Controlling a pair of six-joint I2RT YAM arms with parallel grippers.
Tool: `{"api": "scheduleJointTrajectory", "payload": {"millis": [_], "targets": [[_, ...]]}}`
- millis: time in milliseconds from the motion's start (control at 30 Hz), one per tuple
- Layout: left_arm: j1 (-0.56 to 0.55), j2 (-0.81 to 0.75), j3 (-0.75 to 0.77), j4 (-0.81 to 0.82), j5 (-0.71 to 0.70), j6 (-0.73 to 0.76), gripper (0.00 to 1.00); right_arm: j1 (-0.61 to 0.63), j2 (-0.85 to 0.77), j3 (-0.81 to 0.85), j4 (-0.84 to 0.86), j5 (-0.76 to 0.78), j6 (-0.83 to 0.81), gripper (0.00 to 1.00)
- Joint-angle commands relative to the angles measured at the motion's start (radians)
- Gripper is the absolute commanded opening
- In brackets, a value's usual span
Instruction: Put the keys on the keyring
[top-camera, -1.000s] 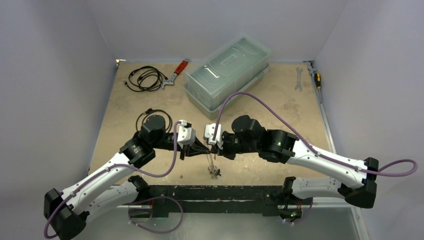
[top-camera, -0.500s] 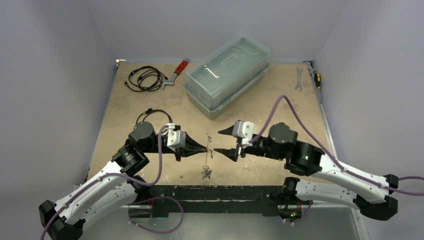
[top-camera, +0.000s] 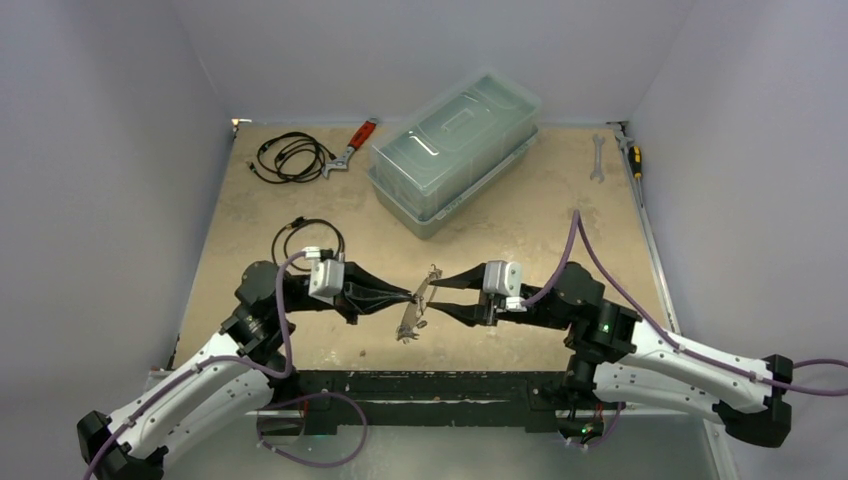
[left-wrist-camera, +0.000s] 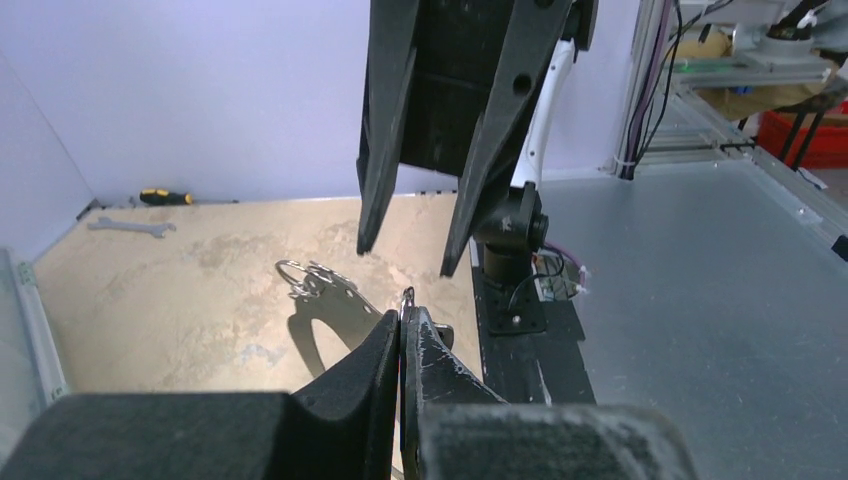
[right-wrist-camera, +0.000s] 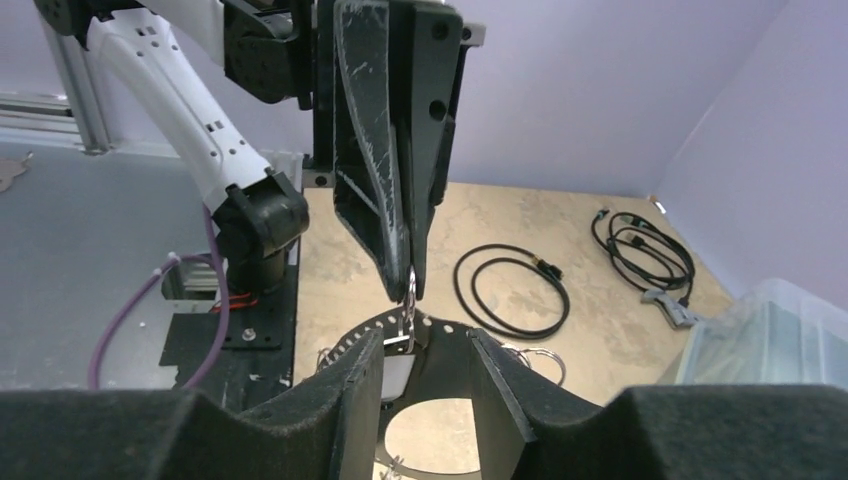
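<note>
My left gripper (top-camera: 411, 297) is shut on the keyring (top-camera: 417, 300), a thin pale loop seen edge-on and tilted over the table's near middle. Its silver edge pokes out between the shut fingertips (left-wrist-camera: 403, 322). A small cluster of keys (top-camera: 405, 333) hangs at the loop's lower end. My right gripper (top-camera: 436, 298) faces the left one and is open, its fingers (right-wrist-camera: 365, 385) either side of the loop (right-wrist-camera: 411, 285). A pale tag (right-wrist-camera: 395, 372) hangs between them, near one finger. In the left wrist view the right fingers (left-wrist-camera: 372, 200) stand spread above.
A small silver ring (right-wrist-camera: 545, 358) is on the held loop, also in the left wrist view (left-wrist-camera: 296, 272). A black cable loop (top-camera: 305, 235) lies behind the left arm. Further back are a second cable (top-camera: 290, 157), an adjustable wrench, a clear plastic box (top-camera: 455, 150), a spanner (top-camera: 597, 158) and a screwdriver (top-camera: 633, 155).
The right gripper opened, drew back to the right, then came in again round the loop with narrower jaws. The left gripper rose, still shut, and the loop now hangs tilted.
</note>
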Motion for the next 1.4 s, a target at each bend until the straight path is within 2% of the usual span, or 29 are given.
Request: {"api": "scheduleJointTrajectory", "payload": {"millis": [0, 233, 400, 967, 1367], "targets": [[0.001, -0.032, -0.012, 0.181, -0.027, -0.100, 0.00, 0.002, 0.021, 0.018, 0.075, -0.082, 0.001, 0.38], [0.001, -0.046, -0.040, 0.307, -0.056, -0.189, 0.00, 0.002, 0.040, 0.033, 0.088, -0.117, 0.001, 0.31], [0.001, -0.051, -0.055, 0.356, -0.067, -0.221, 0.00, 0.002, 0.050, 0.045, 0.098, -0.139, 0.001, 0.31], [0.001, -0.053, -0.085, 0.432, -0.082, -0.283, 0.00, 0.002, 0.053, 0.039, 0.217, -0.136, 0.030, 0.36], [0.003, -0.048, -0.085, 0.441, -0.084, -0.291, 0.00, 0.002, 0.083, 0.031, 0.295, -0.136, 0.059, 0.29]]}}
